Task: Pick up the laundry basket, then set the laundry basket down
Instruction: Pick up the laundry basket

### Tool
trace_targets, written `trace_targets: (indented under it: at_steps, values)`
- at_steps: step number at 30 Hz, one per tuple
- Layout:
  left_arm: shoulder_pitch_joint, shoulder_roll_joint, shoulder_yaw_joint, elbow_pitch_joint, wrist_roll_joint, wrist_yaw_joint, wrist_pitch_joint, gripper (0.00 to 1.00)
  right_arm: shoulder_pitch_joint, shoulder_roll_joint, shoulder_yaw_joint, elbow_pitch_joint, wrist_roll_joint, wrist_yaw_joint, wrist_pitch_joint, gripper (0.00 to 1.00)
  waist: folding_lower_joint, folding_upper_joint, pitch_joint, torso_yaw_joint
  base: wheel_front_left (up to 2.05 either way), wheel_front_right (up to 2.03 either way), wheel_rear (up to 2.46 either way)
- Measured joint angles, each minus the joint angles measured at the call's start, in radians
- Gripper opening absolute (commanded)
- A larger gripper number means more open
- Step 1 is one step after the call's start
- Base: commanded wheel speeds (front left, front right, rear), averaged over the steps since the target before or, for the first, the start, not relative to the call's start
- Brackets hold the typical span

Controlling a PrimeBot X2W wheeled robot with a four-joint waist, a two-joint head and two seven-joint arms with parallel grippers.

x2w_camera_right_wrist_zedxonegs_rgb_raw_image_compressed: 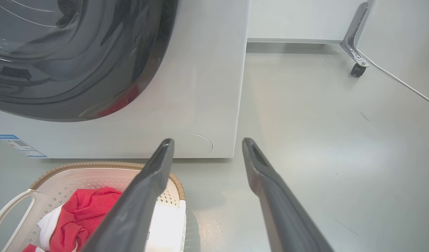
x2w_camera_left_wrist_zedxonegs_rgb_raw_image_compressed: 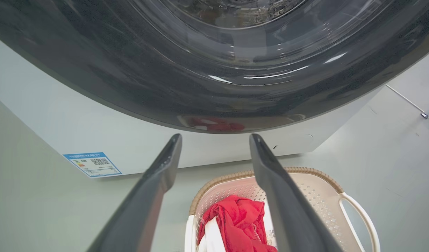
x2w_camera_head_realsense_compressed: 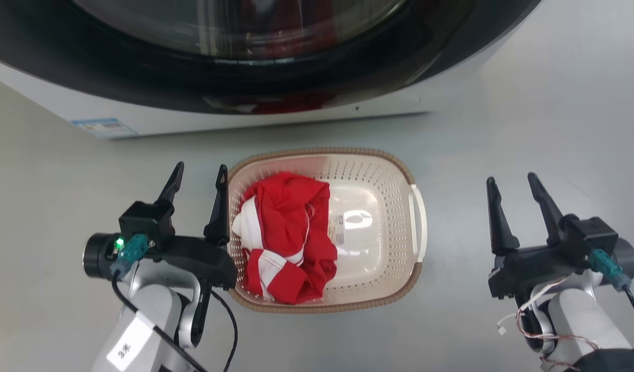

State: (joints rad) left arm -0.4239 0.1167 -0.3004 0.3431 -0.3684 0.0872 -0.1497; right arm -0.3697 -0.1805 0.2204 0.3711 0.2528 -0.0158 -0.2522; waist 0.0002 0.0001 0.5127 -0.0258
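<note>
Head view: laundry basket [x2w_camera_head_realsense_compressed: 394, 206] just beside left fingers [x2w_camera_head_realsense_compressed: 221, 206], well apart from right fingers [x2w_camera_head_realsense_compressed: 497, 222]; both spread, empty.

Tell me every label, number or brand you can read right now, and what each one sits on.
Nothing reads clearly.
Blue-edged sticker on the washer front: QR code and small print, too small to read.
Label on the laundry basket base: too small to read.
White tag on the left forearm: dark marks, too blurred to read.
</note>
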Motion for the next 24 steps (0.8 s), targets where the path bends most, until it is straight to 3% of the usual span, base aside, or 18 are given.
trace_targets:
  at_steps: [9,24]
  values:
    - [-0.129,-0.011,-0.002,0.071,-0.001,-0.019,0.03,1.0,-0.119,0.015,0.022,0.037,-0.017,0.016,-0.001,1.0,0.0001,0.0,0.135,-0.007,0.0,0.0,0.0]
    - [-0.287,-0.02,0.003,0.315,-0.039,-0.072,0.109,1.0,-0.286,0.052,0.077,0.216,-0.054,0.058,-0.002,1.0,-0.0001,0.0,0.285,-0.01,0.0,0.0,0.0]
